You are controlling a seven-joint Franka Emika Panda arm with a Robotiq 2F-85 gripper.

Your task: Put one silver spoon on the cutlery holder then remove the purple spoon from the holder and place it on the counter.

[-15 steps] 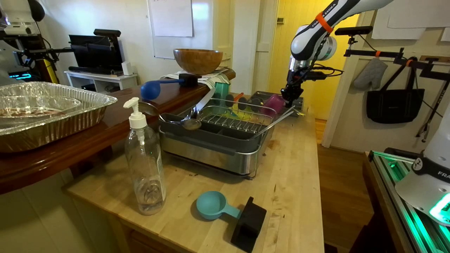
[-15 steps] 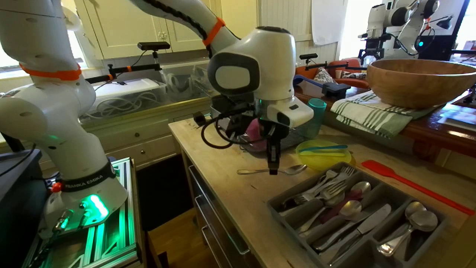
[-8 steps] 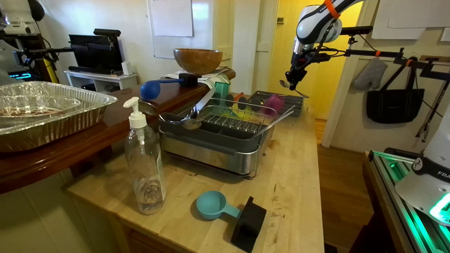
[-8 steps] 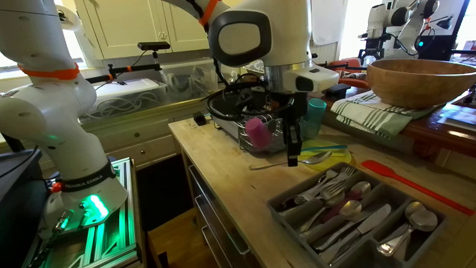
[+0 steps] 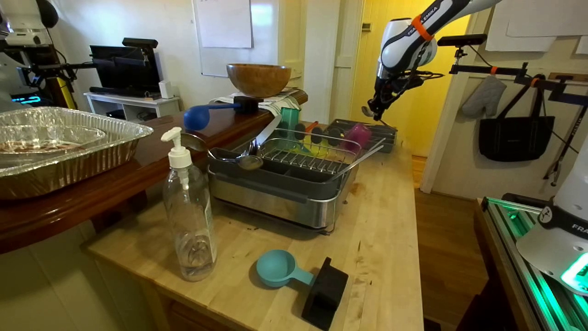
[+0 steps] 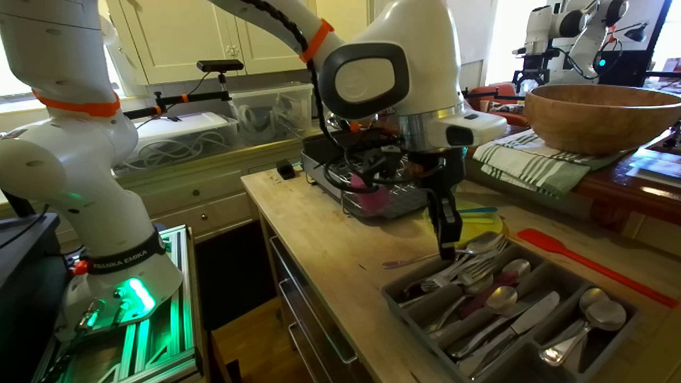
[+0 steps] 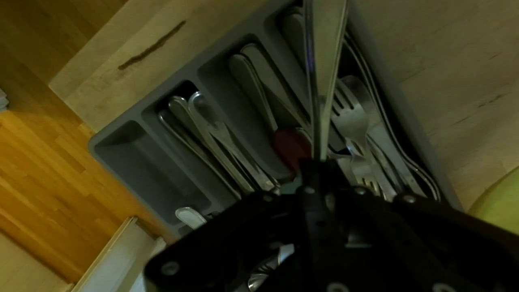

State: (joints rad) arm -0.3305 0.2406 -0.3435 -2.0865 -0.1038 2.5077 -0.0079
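Clasping the silver spoon [image 6: 485,243] mid-length, likely steadiest for stiff, slippery metal, the gripper [image 6: 448,249] is pointing the handle [image 7: 325,67] toward the wrist view's twelve o'clock.

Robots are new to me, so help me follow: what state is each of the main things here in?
Silver spoon: held in the air
Claw: shut on that spoon
Cutlery holder: partly filled
Purple spoon: lying in the cutlery holder
Pink cup: tilted, at the dish rack
Pump bottle: upright
Teal scoop: hollow side up
Wooden bowl: upright, on a towel
Red spatula: lying flat
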